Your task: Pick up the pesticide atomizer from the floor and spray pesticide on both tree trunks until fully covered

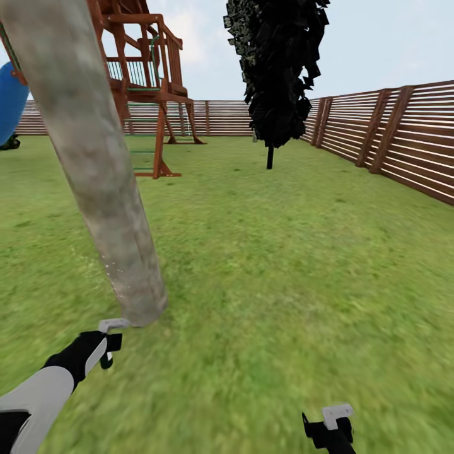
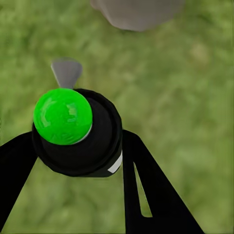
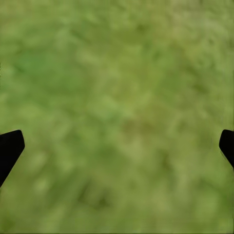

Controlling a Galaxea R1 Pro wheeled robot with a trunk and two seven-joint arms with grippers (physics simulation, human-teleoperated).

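Observation:
A thick grey-brown tree trunk (image 1: 94,170) rises slanted through the left of the head view, its foot in the grass (image 1: 271,271). Just in front of that foot, my left gripper (image 1: 108,353) is shut on the pesticide atomizer (image 2: 78,134). The atomizer is a black round body with a bright green cap and a grey nozzle (image 2: 67,72) pointing toward the trunk's base (image 2: 136,12). A few pale specks show low on the trunk. My right gripper (image 3: 117,146) hangs open over bare grass, also seen at the lower edge of the head view as the right gripper (image 1: 329,427).
A red-brown wooden play tower (image 1: 145,75) with a blue slide (image 1: 11,104) stands behind the trunk. A narrow black cypress (image 1: 277,69) grows farther back. The brown slat fence (image 1: 391,139) runs along the right side and the back. Open lawn lies between.

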